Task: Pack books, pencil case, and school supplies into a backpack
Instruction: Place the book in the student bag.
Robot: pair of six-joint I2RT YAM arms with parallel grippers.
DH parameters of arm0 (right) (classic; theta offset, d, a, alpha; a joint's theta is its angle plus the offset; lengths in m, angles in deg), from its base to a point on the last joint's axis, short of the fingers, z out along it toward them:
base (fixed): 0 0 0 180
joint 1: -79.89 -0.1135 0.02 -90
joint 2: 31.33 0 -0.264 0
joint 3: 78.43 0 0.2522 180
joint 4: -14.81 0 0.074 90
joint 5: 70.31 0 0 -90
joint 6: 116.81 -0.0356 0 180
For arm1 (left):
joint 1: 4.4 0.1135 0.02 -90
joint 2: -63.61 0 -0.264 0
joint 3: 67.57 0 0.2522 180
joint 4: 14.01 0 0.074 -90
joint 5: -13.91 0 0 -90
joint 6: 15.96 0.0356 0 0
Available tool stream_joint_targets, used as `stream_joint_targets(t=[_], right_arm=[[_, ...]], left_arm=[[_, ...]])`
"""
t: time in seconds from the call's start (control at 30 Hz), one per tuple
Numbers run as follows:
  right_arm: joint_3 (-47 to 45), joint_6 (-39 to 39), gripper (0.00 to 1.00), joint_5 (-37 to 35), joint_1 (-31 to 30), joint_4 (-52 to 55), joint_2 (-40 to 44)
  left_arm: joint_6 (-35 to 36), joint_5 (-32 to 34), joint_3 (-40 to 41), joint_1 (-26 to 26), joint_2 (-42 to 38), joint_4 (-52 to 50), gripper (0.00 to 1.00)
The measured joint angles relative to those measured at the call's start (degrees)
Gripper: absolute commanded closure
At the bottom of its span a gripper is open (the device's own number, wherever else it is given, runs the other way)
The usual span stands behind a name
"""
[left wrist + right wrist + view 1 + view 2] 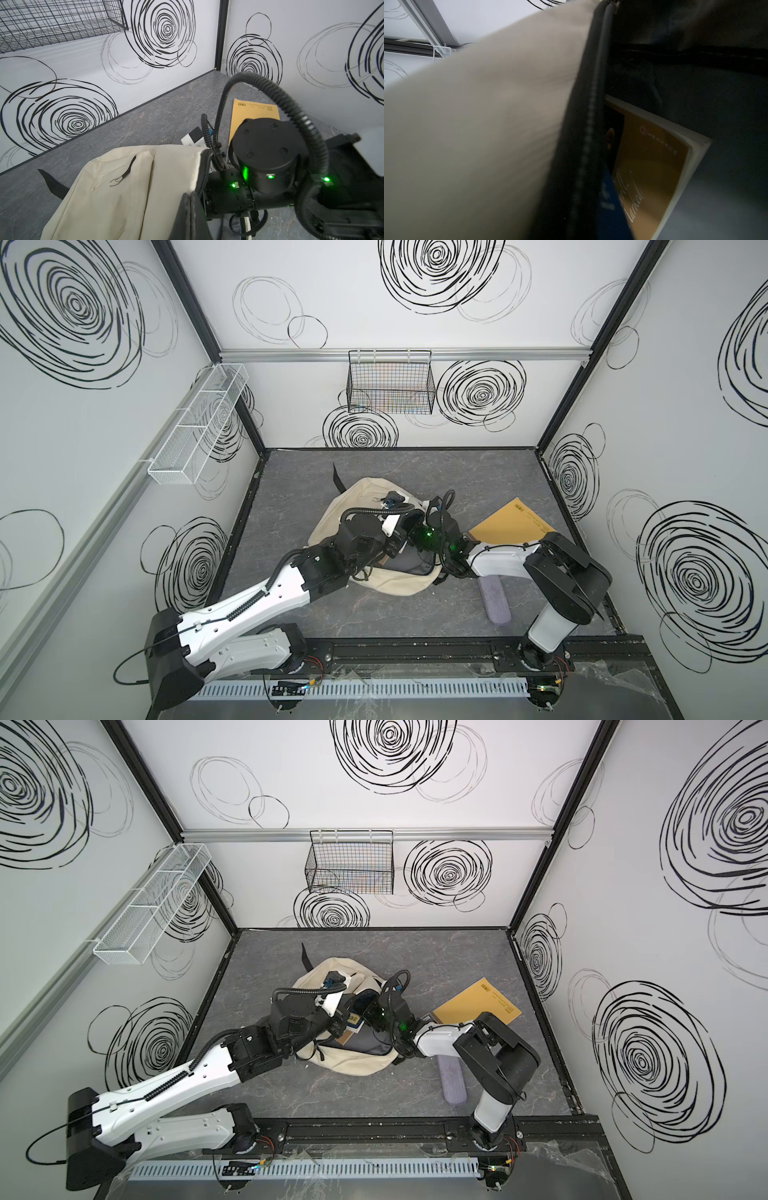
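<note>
In both top views the limp canvas backpack [332, 514] is sagging mid-table, with the left gripper [397, 531] clamping its rim and the right gripper [415, 529] beside it — jaws unreadable. The soft pencil case [494, 601], lying outside, probably wants pinching mid-length. Left wrist view: the cream canvas is standing lifted. Right wrist view: the brown book [652, 166] is lying inside.

Clad in white shells [257, 605] over black joints [328, 568]; strung with ribbed black cable hose [288, 101]; lit by small green lamps [270, 176].
</note>
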Motion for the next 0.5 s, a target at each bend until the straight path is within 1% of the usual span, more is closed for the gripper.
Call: stream_joint_targets(t=[0.07, 0.1, 0.13, 0.17, 0.2, 0.33, 0.37, 0.4, 0.5], right_arm=[[2.1, -0.3, 0.94, 0.5, 0.0, -1.3, -2.7], [3.0, -0.5, 0.91, 0.8, 0.0, -2.0, -4.1], [3.8, -0.8, 0.87, 1.2, 0.0, -2.9, -5.6], [4.5, -1.1, 0.77, 1.6, 0.0, -3.5, -6.8], [5.1, -1.6, 0.64, 2.0, 0.0, -4.2, -8.2], [6.6, -1.5, 0.36, 4.4, 0.0, -4.0, -11.2], [6.6, -1.1, 0.31, 4.7, 0.0, -3.2, -11.0], [6.6, -0.3, 0.27, 4.6, 0.1, -1.6, -10.4], [5.3, 2.1, 0.22, 4.3, 0.5, 3.9, -6.0]], left_arm=[[0.7, -0.4, 0.0, 0.1, 0.0, -0.3, 1.00], [1.0, -0.6, 0.0, 0.1, 0.0, -0.4, 1.00], [1.3, -0.7, 0.0, 0.1, 0.0, -0.5, 1.00], [1.5, -0.7, 0.0, 0.2, -0.1, -0.7, 1.00], [1.7, -0.7, 0.0, 0.3, -0.1, -0.9, 1.00], [2.1, -0.4, 0.0, 1.0, -0.4, -1.0, 1.00], [2.1, -0.2, 0.0, 1.3, -0.5, -1.0, 1.00], [2.0, 0.0, 0.0, 1.7, -0.7, -1.0, 1.00], [1.7, 0.4, 0.0, 3.1, -1.3, -1.0, 1.00]])
